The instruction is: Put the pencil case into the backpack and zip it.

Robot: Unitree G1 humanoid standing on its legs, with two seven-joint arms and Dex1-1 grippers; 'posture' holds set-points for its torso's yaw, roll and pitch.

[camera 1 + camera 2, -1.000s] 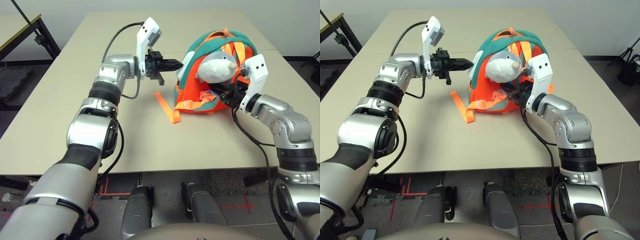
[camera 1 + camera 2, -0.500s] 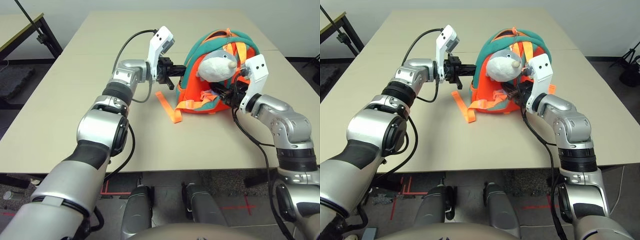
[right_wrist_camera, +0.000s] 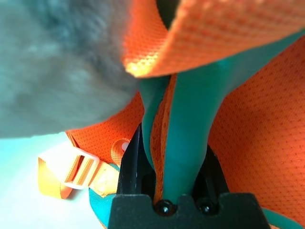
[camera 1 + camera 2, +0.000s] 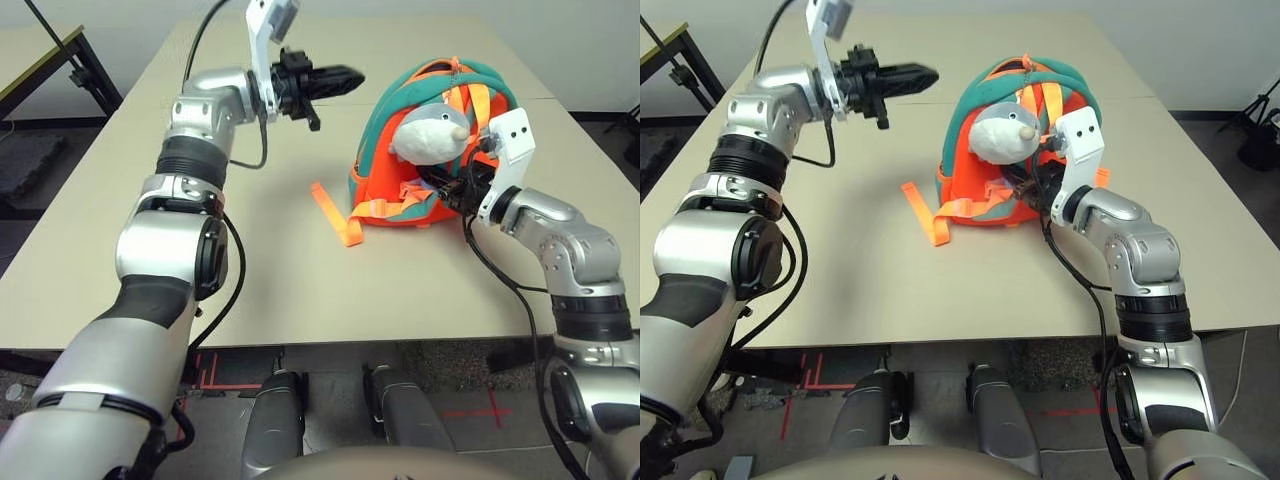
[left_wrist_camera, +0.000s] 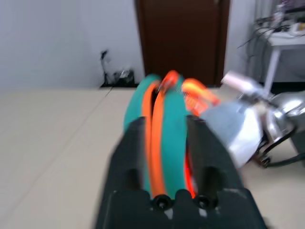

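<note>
The small orange backpack with teal trim [image 4: 430, 150] stands on the beige tabletop [image 4: 150, 200], with a grey-white plush animal [image 4: 428, 130] on its front. The right claw [image 4: 447, 187] pinches the backpack's teal trim. The left claw [image 4: 345, 78] hangs above the tabletop, beside the backpack, its fingers slightly apart and empty. The pencil case is nowhere visible.

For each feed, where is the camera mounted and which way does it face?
Left and right eye views: head, looking down the table at the backpack; both silver arms show.
Left wrist view: raised left gripper, facing the backpack's teal trim.
Right wrist view: right gripper, fingers clamping a teal strap.
Shared: the backpack, plush animal.
</note>
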